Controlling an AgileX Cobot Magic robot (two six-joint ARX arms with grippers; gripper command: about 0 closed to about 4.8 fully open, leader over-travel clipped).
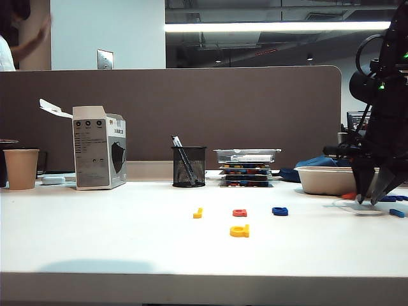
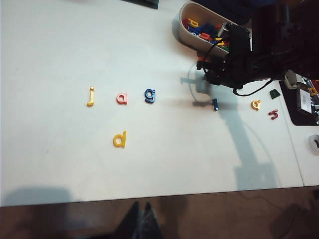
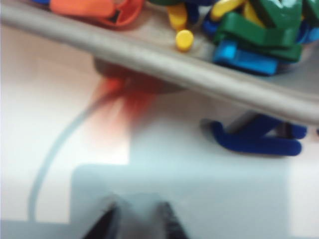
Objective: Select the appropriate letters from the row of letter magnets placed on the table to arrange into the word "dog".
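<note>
I see the yellow "d" lying alone on the table, nearer than the blue "g". My right gripper hangs beside the tub, jaws apart. Left gripper: closed, empty. No writing I can read.

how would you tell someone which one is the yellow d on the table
On the white table, find the short line of three letters: a thin yellow stick letter, a red-orange letter and a dark blue g. The yellow d lies alone just off that line, toward the table's front edge, rounder and fatter than the yellow stick.
</note>
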